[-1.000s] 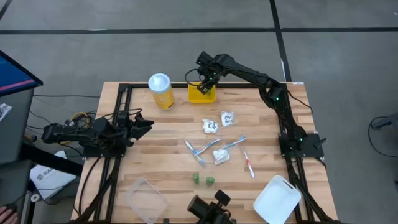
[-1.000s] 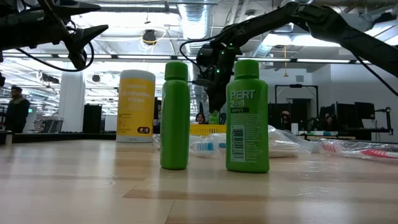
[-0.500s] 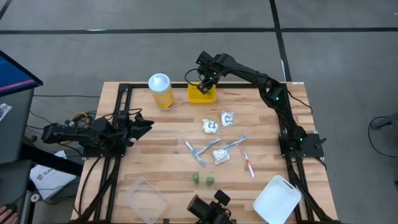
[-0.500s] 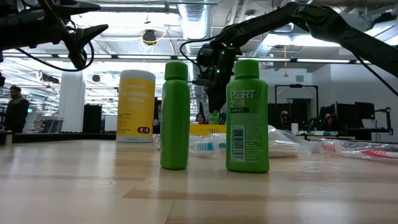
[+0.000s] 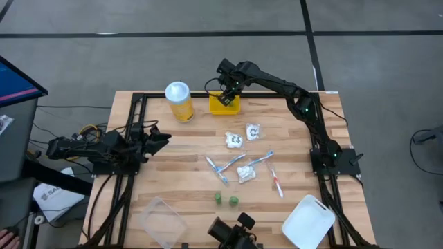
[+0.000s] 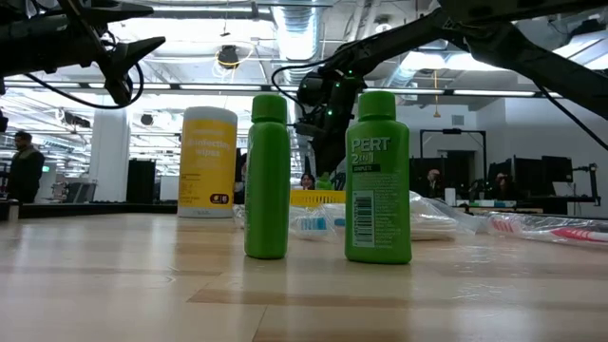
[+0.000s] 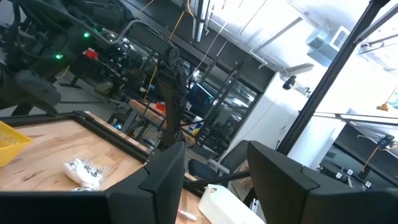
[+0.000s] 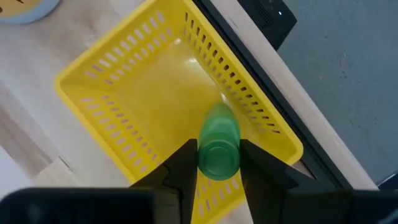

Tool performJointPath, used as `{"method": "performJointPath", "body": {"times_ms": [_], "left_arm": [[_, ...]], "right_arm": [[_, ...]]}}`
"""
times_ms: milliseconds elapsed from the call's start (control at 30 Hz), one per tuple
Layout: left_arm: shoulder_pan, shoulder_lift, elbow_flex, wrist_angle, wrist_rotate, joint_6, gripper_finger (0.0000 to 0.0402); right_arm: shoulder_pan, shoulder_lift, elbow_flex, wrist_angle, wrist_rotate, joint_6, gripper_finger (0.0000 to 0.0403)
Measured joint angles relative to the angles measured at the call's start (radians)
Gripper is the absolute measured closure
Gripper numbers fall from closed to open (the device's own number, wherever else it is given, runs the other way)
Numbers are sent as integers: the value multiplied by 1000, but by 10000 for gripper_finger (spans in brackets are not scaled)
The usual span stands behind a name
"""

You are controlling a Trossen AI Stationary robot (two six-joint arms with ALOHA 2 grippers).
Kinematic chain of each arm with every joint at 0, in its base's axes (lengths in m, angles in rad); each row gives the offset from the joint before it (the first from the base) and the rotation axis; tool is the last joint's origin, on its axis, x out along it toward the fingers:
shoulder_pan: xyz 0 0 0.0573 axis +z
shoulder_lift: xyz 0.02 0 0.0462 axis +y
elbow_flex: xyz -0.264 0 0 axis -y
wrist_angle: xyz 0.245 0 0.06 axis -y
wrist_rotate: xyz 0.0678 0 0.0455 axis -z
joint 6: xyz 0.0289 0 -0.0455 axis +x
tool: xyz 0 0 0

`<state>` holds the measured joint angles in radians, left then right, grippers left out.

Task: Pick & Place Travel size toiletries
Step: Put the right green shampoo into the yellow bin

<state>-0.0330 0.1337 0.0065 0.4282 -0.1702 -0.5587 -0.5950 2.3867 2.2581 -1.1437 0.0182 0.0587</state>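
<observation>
My right gripper [image 8: 219, 163] is shut on a small green bottle [image 8: 219, 144] above the yellow tray [image 8: 124, 106] at the table's far middle; it also shows in the high view [image 5: 225, 94]. Two more green bottles [image 6: 266, 176] [image 6: 377, 176] stand upright near the table's near edge. The blue-white brushes [image 5: 225, 166] [image 5: 259, 160], a red-white brush [image 5: 277, 181] and the white packets [image 5: 234, 140] [image 5: 254, 131] [image 5: 246, 173] lie flat mid-table. My left gripper [image 7: 217, 180] is open and empty at the table's left [image 5: 160, 138]. My right gripper pinches the green bottle between its two fingers [image 8: 184, 163], on the bottle's upper end [image 8: 219, 158]. The fingers come from above, pointing down. The bottle hangs upright below them, inside the tray's rim; whether its bottom touches the tray floor I cannot tell.
A tall yellow jar with a white lid [image 5: 178, 100] stands left of the tray. A clear container [image 5: 160, 218] lies at the near left and a white lid [image 5: 308, 221] at the near right. The table's black frame rail [image 8: 273, 124] runs just behind the tray.
</observation>
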Motion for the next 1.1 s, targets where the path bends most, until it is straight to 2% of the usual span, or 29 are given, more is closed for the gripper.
{"method": "performJointPath", "body": {"times_ms": [200,500,667,800,967,1100], "left_arm": [[0,0,0,0,-1,0,230],[0,0,0,0,-1,0,230],[0,0,0,0,-1,0,230],[0,0,0,0,-1,0,230],[0,0,0,0,1,0,230],[0,0,0,0,0,0,230]], "right_arm": [[0,2,-2,9,-2,1,295],[-4,2,23,-7,1,-5,194],[-2,-7,99,-24,4,-33,172],[-5,-91,80,-66,8,-56,170],[6,-249,89,-220,-8,-59,170],[96,-364,91,-402,-29,-51,170]]}}
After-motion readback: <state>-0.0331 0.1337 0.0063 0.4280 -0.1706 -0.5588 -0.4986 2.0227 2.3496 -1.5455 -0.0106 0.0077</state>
